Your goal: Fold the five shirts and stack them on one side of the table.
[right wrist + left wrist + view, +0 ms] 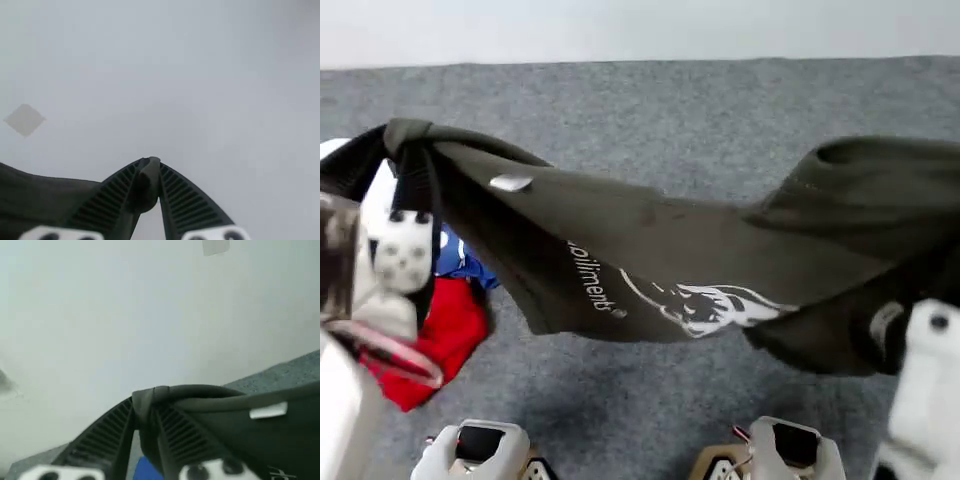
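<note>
A dark olive shirt [650, 260] with a white print hangs stretched across the high view, held up off the grey table [650, 110] at both ends. My left gripper [144, 407] is shut on a bunched edge of the olive shirt [235, 425], at the left of the high view [405, 150]. A white label [268, 410] shows on the cloth near it. My right gripper [149, 172] is shut on the other end of the olive shirt [45, 192], at the right of the high view. A red shirt [445, 340] and a blue shirt [465, 262] lie crumpled on the table at the left.
The arm bases [475, 450] [785, 450] stand at the table's near edge. A pale wall [640, 30] runs behind the table. Bare grey surface lies beyond the hanging shirt and below it at the centre.
</note>
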